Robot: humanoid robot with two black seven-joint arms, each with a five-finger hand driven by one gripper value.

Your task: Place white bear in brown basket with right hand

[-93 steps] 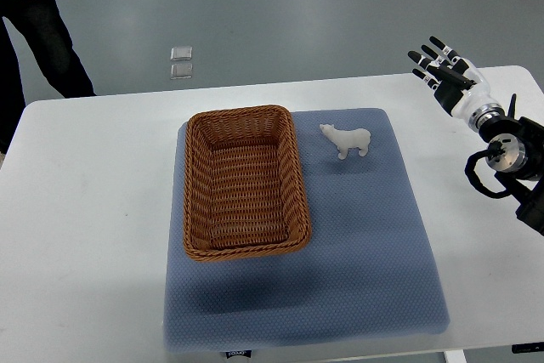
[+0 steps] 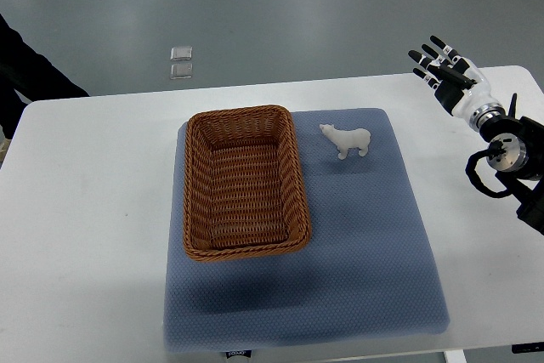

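Note:
A small white bear (image 2: 347, 140) stands upright on the blue mat (image 2: 365, 235), just right of the brown wicker basket (image 2: 245, 181). Nothing lies in the basket. My right hand (image 2: 440, 67) hovers over the table's far right corner, well to the right of the bear and apart from it, fingers spread and holding nothing. Its arm (image 2: 508, 155) comes in from the right edge. The left arm is out of view.
The mat lies on a white table (image 2: 85, 210). A person in dark clothes (image 2: 21, 70) stands at the far left beyond the table. Two small square plates (image 2: 180, 62) sit in the grey floor behind the table.
The person at the far left has shifted further out of the picture. My right hand, the bear and the basket stay where they were.

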